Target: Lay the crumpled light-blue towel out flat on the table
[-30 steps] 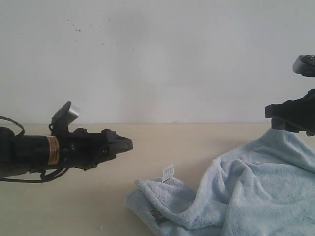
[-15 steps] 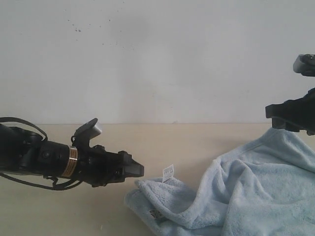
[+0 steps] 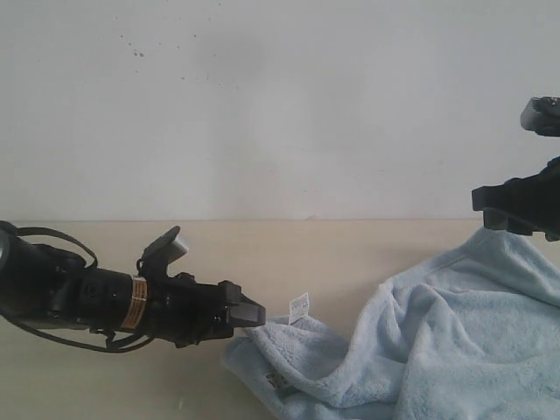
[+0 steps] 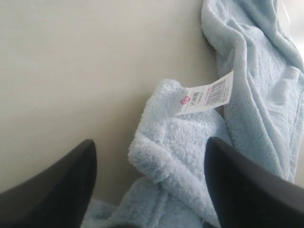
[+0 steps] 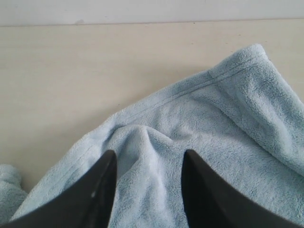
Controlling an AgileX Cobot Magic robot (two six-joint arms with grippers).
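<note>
The light-blue towel (image 3: pixel 437 341) lies crumpled on the beige table (image 3: pixel 262 254), at the lower right of the exterior view. Its white tag (image 3: pixel 299 308) stands up near the left corner. My left gripper (image 3: pixel 254 313) reaches in low from the left, its tips at that corner. In the left wrist view it (image 4: pixel 149 142) is open, with the towel's folded corner (image 4: pixel 161 152) between the dark fingers (image 4: pixel 61 190) and the tag (image 4: pixel 205 95) beyond. My right gripper (image 5: pixel 149 154) is open over the towel (image 5: pixel 228 142), a raised fold running between its fingers without touching them.
A plain white wall (image 3: pixel 280 105) rises behind the table's far edge. Bare tabletop stretches left of and behind the towel. The right arm's body (image 3: pixel 521 206) hangs at the right edge of the exterior view.
My left arm has dropped lower and moved right, bringing its open gripper from mid-air over bare table to the towel's left corner. The right arm and the towel have not moved.
</note>
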